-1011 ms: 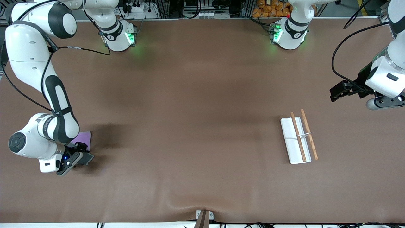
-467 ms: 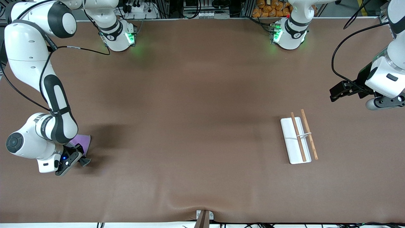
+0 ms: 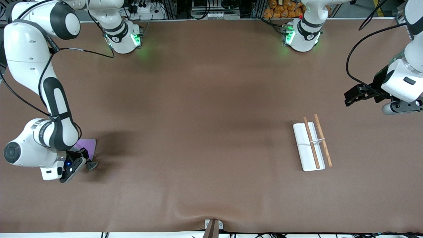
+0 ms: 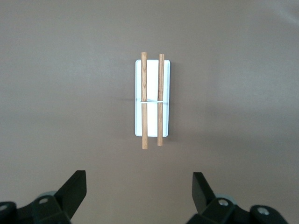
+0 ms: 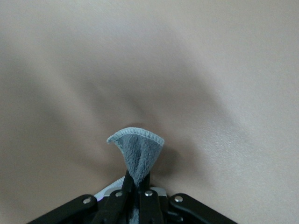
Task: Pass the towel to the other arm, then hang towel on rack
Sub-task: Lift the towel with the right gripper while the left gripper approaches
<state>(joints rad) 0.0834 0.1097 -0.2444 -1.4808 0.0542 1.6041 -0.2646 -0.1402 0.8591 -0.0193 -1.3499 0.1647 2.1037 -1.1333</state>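
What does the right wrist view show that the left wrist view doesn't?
Only the right wrist view shows the small soft towel, grey face out, pinched between the right gripper's shut fingers, its free end fanning out above the table. Only the left wrist view shows the white tray-like rack with two parallel brown wooden rods, lying flat, untouched, with the left gripper's open fingers hanging apart above it. Both share the plain brown tabletop.

Purple-and-grey towel bunched (a grey corner sticking up) at the right arm's end; white two-rod rack flat toward the left arm's.
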